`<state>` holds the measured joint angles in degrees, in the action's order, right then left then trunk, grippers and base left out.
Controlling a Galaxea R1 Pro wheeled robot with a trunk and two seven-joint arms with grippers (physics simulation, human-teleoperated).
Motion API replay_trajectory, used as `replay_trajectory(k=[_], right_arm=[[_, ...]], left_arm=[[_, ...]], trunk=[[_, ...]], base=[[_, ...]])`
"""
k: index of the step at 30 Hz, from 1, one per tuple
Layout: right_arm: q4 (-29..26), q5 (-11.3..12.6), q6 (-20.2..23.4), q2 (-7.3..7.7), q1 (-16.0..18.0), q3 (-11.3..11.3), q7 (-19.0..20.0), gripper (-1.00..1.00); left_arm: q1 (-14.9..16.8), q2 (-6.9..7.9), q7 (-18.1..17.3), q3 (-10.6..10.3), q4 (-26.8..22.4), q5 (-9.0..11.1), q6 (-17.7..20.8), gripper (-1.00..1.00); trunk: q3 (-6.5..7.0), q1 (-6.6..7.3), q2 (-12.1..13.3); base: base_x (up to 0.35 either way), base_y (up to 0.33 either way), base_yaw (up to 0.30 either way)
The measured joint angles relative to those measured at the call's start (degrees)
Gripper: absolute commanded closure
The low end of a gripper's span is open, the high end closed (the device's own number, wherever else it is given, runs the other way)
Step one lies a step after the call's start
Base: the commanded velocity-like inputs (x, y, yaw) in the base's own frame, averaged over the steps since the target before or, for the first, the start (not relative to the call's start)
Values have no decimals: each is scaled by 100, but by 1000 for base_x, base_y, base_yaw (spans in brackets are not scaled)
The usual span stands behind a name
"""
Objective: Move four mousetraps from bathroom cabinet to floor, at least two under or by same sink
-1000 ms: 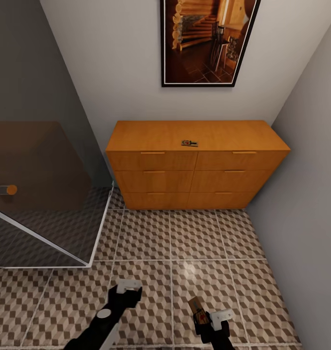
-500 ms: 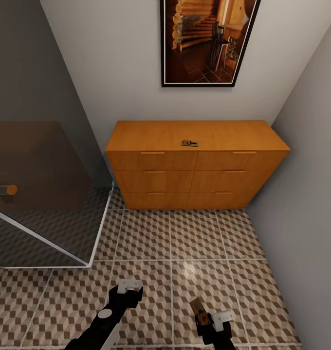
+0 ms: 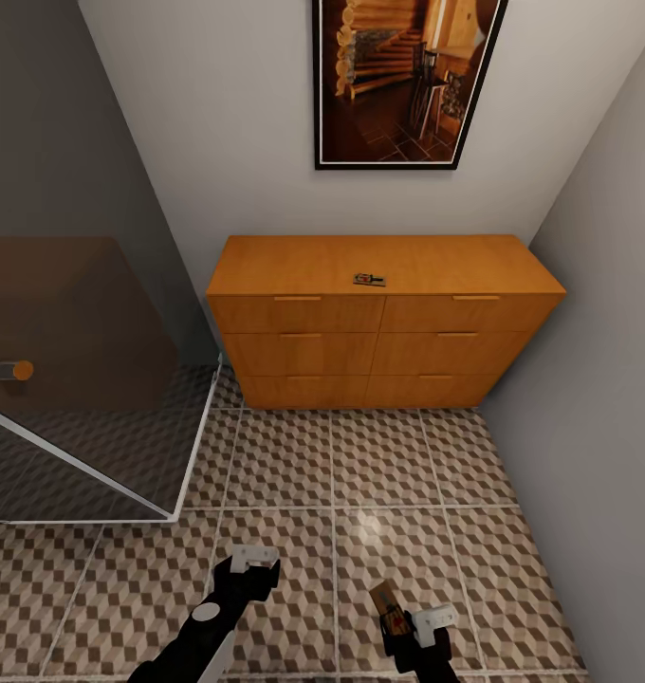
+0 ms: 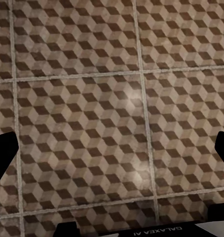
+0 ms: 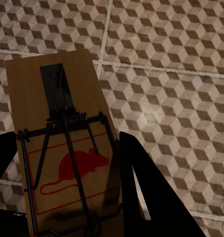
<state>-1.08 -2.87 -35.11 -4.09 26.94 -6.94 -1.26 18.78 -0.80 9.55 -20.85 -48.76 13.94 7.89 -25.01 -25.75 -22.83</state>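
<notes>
Item 1: white lettering "GALAXEA AI", seen upside down, on the dark body of the left gripper (image 4: pixel 112 190) at the edge of the left wrist view.

Item 2: red mouse silhouette inside a red outlined frame, printed on the small flat brown wooden mousetrap with dark metal spring parts (image 5: pixel 62 148); a sign only, no legible words.

Item 3: framed picture of a wooden log interior (image 3: pixel 408 81) on the wall; no readable text.

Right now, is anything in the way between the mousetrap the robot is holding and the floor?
Nothing visible is. The right gripper holds a mousetrap above bare bathroom floor tiles. Another mousetrap sits on the cabinet, far off.
</notes>
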Motion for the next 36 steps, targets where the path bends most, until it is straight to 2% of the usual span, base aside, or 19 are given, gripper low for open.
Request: replay_trajectory(k=[20,23,24,25,28,29,31,32,33,36], right_arm=[[2,0,1,-2,0,-2,0,100],[3,0,2,-4,0,0,0,100],[4,0,3,-4,0,2,0,100],[4,0,4,-3,0,0,0,100],[3,0,0,-2,0,0,0,100],[3,0,0,-1,0,3,0,100],[2,0,-2,2,0,3,0,100],[1,0,-2,3,0,3,0,100],[2,0,-1,3,0,1,0,100],[2,0,-1,-1,0,-1,-1,100]], left_arm=[[0,-14,-17,3,79,-6,13,-100],[0,-43,-13,11,-40,-13,235,-100],[2,-96,-8,11,-161,-20,444,-100],[15,-188,-4,9,-439,-61,920,-100],[43,-254,-1,12,-842,-153,1566,-100],[116,-321,2,12,-1176,-248,2080,-100],[393,-473,7,14,-1787,-464,2963,-100],[510,-516,8,15,-1910,-521,3153,-100],[746,-591,9,16,-2057,-616,3472,-100],[1378,-684,14,17,-2175,-717,4001,-100]], trunk=[[0,0,0],[0,0,0],[0,0,0],[1,0,0],[0,0,0],[1,0,0],[1,0,0],[1,0,0],[1,0,0],[1,0,0]], base=[[0,0,0],[0,0,0],[0,0,0],[0,0,0],[0,0,0],[0,0,0],[0,0,0],[0,0,0],[0,0,0],[0,0,0]])
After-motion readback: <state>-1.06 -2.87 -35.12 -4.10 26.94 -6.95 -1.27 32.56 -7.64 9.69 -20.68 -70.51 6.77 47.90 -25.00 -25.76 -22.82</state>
